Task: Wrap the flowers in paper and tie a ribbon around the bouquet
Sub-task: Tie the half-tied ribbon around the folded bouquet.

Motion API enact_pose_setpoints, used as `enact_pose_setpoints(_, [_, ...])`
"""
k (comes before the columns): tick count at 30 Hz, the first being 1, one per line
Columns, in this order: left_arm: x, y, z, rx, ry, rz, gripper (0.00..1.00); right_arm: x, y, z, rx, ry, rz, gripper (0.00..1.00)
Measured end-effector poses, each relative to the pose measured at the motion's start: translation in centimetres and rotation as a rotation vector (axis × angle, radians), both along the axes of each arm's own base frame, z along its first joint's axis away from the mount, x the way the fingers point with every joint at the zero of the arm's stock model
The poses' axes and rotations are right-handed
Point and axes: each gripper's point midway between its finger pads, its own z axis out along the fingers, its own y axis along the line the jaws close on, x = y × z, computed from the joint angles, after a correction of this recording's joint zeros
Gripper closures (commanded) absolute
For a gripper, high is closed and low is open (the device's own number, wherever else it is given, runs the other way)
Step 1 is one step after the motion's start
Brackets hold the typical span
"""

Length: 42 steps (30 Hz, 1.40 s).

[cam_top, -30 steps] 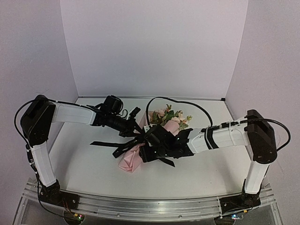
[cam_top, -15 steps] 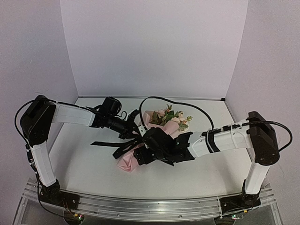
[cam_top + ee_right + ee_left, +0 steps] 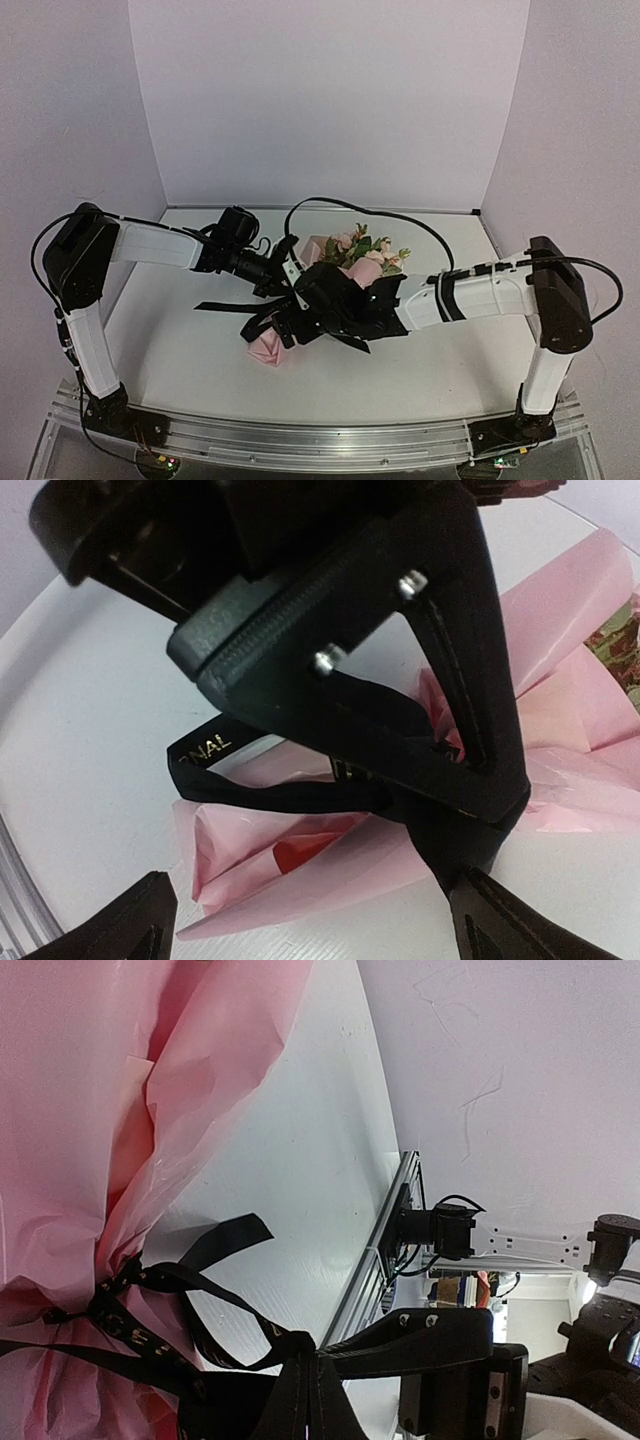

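Left jaws: closed flat on the ribbon [image 3: 150,1280]. The black strands run straight into the pinch at the bottom of the left wrist view.
Right jaws: spread wide and holding nothing. One fingertip [image 3: 120,925] stands on each side of the bouquet's narrow end, just above the table [image 3: 180,370].
Bouquet position: the bouquet [image 3: 268,345] lies on its side at mid-table, between the two arms. Its blossoms point toward the back wall and its narrow end toward the near edge.
Bouquet appearance: a slim cone of thin, creased pink paper [image 3: 120,1110], with the flowers [image 3: 365,250], cream-pink with green leaves, showing at the wide end. The middle is hidden under both wrists.
Ribbon state: gathered round the waist of the cone where the paper bunches, with loose tails on the table to the left. Pale lettering shows on it. Whether the knot is tight cannot be told.
Risk, drag: the bouquet is light and unclamped, so a pull on the ribbon would likely slide or roll it rather than cinch the tie.
Risk, slip: the cone tapers, so a slack loop could ride off the narrow end.
Risk, paper: if the right jaws close low, they may pinch the paper along with the ribbon, crushing or tearing it.
Risk, contact: the two wrists work almost touching, so a small misjudged move could knock one against the other.
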Motion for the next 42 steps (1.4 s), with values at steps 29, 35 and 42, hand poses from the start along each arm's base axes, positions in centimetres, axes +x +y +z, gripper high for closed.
enact_pose_setpoints(29, [0.6, 0.8, -0.4, 0.055, 0.047, 0.078, 1.00, -2.1, -11.4, -4.7, -0.321, 0.000, -0.200, 0.10])
enact_pose_setpoints(35, [0.9, 0.6, 0.0, 0.038, 0.051, 0.088, 1.00, -2.3, -12.1, -3.9, -0.292, 0.002, -0.214, 0.08])
enact_pose_setpoints(42, [-0.2, -0.7, 0.6, 0.011, 0.048, 0.033, 1.00, -2.4, -11.6, -1.3, -0.202, 0.014, -0.192, 0.08])
